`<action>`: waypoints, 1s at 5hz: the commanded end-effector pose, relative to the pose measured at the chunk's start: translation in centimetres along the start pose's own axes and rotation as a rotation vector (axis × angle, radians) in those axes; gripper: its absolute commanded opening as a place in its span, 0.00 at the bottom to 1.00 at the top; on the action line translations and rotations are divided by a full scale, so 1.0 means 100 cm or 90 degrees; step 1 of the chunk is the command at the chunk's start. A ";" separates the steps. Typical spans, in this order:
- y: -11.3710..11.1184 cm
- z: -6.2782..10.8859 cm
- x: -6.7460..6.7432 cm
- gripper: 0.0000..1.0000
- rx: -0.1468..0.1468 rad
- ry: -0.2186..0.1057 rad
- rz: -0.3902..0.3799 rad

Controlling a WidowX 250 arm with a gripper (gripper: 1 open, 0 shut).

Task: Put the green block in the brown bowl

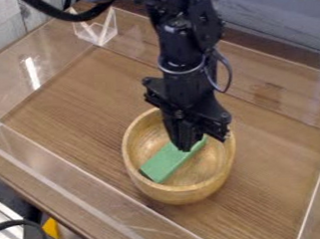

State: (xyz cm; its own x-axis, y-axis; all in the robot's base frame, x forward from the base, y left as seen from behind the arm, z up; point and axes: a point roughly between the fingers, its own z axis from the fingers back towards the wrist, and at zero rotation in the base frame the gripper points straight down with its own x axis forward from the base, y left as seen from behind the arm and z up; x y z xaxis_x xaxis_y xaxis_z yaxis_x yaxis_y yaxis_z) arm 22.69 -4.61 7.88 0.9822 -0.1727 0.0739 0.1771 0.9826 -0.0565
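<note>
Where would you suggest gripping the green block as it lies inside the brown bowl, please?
Probably across its two long edges, near the exposed lower-left half, coming straight down. The green block lies flat-ish in the brown bowl, whose thick walls block any sideways approach.

A wood-grain table (69, 115); clear acrylic walls (41, 62) around it; a transparent stand (97, 31) behind.

A wood-grain tabletop (83, 105) sits inside clear acrylic walls (46, 42), with glare on the panels.
</note>
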 end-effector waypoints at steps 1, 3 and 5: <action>0.006 0.010 0.001 0.00 -0.004 -0.023 -0.022; 0.009 0.010 -0.006 0.00 -0.013 -0.020 -0.039; 0.004 0.013 -0.007 0.00 -0.017 -0.018 -0.035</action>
State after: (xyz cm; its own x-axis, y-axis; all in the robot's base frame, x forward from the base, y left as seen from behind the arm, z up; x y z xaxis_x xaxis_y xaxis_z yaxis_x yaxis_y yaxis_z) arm 21.38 -4.00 8.05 0.9719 -0.2282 0.0583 0.2326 0.9690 -0.0836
